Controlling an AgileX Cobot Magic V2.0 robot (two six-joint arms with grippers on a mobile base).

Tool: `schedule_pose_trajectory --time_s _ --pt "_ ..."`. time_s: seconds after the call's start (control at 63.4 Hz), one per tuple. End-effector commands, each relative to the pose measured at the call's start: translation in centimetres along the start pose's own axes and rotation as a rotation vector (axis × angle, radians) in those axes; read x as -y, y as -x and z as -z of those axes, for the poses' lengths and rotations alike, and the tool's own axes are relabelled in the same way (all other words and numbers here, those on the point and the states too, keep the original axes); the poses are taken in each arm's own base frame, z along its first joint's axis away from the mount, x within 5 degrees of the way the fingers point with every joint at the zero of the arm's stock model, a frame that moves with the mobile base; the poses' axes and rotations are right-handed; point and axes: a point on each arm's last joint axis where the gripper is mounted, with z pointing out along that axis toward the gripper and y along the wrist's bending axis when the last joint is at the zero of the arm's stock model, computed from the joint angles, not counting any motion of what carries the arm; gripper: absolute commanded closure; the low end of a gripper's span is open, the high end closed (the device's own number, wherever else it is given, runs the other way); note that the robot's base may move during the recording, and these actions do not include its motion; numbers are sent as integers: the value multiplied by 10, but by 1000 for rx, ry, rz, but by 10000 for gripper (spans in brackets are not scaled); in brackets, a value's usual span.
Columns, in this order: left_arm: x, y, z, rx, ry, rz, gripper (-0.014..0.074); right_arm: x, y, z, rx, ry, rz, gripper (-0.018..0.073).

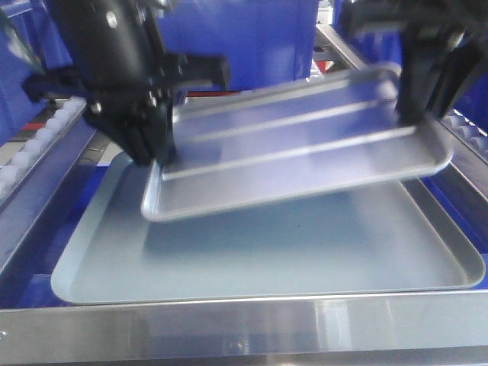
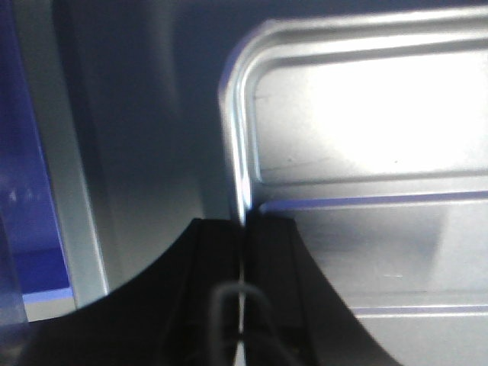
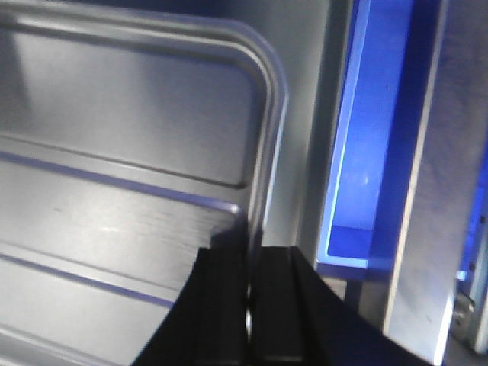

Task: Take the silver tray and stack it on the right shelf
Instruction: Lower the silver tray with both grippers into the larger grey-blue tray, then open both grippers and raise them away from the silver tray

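Looking at the front view first: the silver tray (image 1: 305, 145) is up in the air, tilted with its right end looking higher. It hangs over a bigger dull grey tray (image 1: 267, 259) lying on the right shelf (image 1: 244, 332), just behind the shiny steel front edge. The left gripper (image 1: 149, 152) has its left end and the right gripper (image 1: 412, 114) has the right end. Left wrist view: jaws clamped onto the rolled rim near a corner, a pretty thin bite. Right wrist view is the same deal, jaws squeezed onto the rim, with a blue bin (image 3: 366, 152) just beside. My worry is that both holds are edge pinches on slick metal. If the arms get out of sync, the tray could twist or slip out. Coming down tilted, a corner could also clank the grey tray and end up crooked.
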Motion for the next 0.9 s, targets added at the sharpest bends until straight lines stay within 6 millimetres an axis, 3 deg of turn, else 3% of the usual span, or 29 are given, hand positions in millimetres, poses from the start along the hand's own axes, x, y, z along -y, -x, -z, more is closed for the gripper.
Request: schedule_pose_trajectory --time_s 0.0,0.237,0.363,0.473,0.52,0.71,0.804,0.883 --pt "-3 5 7 24 52 -89 689 1 20 5 141 -3 58 503" --pt "-12 9 -2 5 70 -61 689 -5 22 -31 77 -19 77 502" --pt "-19 11 -3 -3 77 -34 689 -5 21 -34 64 -24 78 496" --pt "-21 12 -3 -4 77 -26 677 -5 21 -34 62 -25 78 401" --pt "-21 12 -3 -3 75 -25 636 -5 21 -34 59 -27 78 321" --pt "-21 12 -3 -7 72 -20 307 -4 19 -34 36 -42 83 8" --pt "-21 11 -3 -14 76 -20 196 -3 19 -31 33 -47 86 -48" --pt "-21 12 0 -33 85 -14 186 -2 18 -26 43 -45 85 -45"
